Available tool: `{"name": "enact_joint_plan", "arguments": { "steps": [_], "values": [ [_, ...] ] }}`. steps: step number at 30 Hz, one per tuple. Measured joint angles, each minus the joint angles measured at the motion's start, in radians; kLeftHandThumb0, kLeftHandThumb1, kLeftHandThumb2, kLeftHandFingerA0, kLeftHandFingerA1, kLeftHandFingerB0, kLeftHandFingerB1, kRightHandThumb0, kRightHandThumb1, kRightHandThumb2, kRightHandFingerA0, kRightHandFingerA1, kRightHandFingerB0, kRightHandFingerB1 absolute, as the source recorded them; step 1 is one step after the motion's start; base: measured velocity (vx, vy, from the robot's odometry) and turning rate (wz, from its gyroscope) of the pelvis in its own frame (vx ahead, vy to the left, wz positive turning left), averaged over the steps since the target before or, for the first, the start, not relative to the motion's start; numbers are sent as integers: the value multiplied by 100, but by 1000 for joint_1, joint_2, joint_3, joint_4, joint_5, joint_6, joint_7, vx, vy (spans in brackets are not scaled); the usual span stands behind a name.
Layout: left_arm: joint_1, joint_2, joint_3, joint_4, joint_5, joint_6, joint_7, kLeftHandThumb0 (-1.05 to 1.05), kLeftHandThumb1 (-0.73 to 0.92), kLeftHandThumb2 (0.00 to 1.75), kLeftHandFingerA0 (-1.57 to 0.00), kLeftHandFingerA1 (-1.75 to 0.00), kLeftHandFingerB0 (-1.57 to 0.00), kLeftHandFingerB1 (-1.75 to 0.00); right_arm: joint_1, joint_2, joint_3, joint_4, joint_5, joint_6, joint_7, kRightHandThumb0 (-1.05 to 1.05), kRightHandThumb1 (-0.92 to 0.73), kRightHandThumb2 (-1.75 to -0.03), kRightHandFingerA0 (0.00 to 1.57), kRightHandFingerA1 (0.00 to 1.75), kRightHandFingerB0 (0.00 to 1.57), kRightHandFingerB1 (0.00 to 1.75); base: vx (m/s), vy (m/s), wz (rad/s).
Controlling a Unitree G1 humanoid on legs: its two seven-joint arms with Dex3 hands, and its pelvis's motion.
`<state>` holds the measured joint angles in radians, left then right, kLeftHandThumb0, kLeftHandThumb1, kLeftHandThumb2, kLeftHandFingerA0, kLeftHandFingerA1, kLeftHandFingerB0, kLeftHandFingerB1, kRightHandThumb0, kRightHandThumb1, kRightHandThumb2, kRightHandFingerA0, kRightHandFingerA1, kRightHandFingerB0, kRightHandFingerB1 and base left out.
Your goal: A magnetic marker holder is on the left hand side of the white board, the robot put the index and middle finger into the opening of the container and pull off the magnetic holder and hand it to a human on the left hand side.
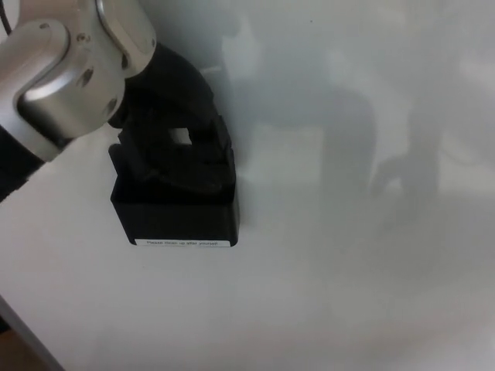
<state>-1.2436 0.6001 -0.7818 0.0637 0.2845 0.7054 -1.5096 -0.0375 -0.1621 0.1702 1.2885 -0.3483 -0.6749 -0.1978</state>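
There is a single view, from the camera on the robot's head. It faces the white board [348, 255] closely, so the board's surface fills nearly the whole picture, and only its lower left corner edge shows as a dark sliver. The black marker holder [174, 212] sits left of centre, large in the picture. The left hand [174, 139] and its silver forearm [69, 77] enter from the upper left corner, very near the lens. No second view shares the scene.
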Motion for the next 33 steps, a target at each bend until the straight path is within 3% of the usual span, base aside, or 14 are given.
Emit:
{"name": "enact_joint_plan", "arguments": {
  "steps": [1,2,5,6,9,10,11,12,18,21,22,23,29,33],
  "values": [
    [4,0,0,-5,4,5,3,-91,60,73,-9,-27,-9,-19,0,0,0,0,0,0,0,-70,-62,-96,59,61,32,48,0,0,0],
    [13,0,0,-21,12,16,11,-85,69,61,-9,-27,-7,-24,0,0,1,0,0,0,-1,-72,-63,-96,59,61,31,48,0,0,0],
    [29,0,0,-44,22,34,22,-87,72,62,-4,-27,-2,-24,-1,0,0,0,0,0,-1,-73,-63,-96,57,60,30,47,0,0,0],
    [33,1,-1,-49,25,38,23,-89,60,97,-2,-14,-5,-10,-2,0,0,0,0,-1,-1,-72,-63,-96,59,61,31,48,0,0,0],
    [40,1,-14,-51,31,50,23,-91,61,97,-5,-15,-10,-12,-2,0,1,0,0,-1,-1,-73,-63,-96,59,60,31,47,0,0,0],
    [42,1,-17,-48,31,55,22,-86,72,62,-5,-28,-3,-23,-2,0,1,0,0,-1,-1,-72,-63,-96,59,60,31,48,0,0,0],
    [48,2,-19,-45,31,55,22,-86,72,62,-5,-28,-3,-23,-3,0,1,0,0,-1,-1,-72,-63,-96,59,60,31,48,0,0,0],
    [51,3,-19,-45,31,55,22,-85,57,96,-4,-28,-4,-16,-3,0,1,0,0,-1,-1,-71,-63,-96,59,61,31,48,0,0,0],
    [62,31,-26,-28,37,35,18,-91,62,96,0,-11,-2,-6,-13,-1,4,-3,-1,-1,-7,-68,-62,-95,60,61,33,49,0,0,0],
    [57,39,-27,-22,47,30,13,-89,61,96,0,-13,0,-7,-19,-1,6,-4,-2,-1,-8,-67,-62,-94,58,60,32,48,0,0,0],
    [56,41,-27,-21,49,29,12,-86,59,95,0,-17,0,-9,-20,-1,7,-4,-2,-1,-9,-60,-75,-63,65,47,38,34,0,0,0],
    [54,43,-27,-21,51,29,10,-88,61,96,0,-14,0,-8,-20,-1,6,-4,-2,-1,-9,-64,-61,-95,58,61,31,48,0,0,0],
    [51,59,-29,-18,70,14,9,-85,60,98,-2,-19,-1,-12,-23,-1,6,-4,-1,-1,-9,-65,-62,-94,58,60,31,47,0,0,0],
    [52,60,-35,-17,84,-19,9,-85,60,98,-5,-41,-5,-13,-23,-1,8,-4,-1,-1,-9,-67,-62,-95,60,61,32,48,0,0,0]
  ]
}}
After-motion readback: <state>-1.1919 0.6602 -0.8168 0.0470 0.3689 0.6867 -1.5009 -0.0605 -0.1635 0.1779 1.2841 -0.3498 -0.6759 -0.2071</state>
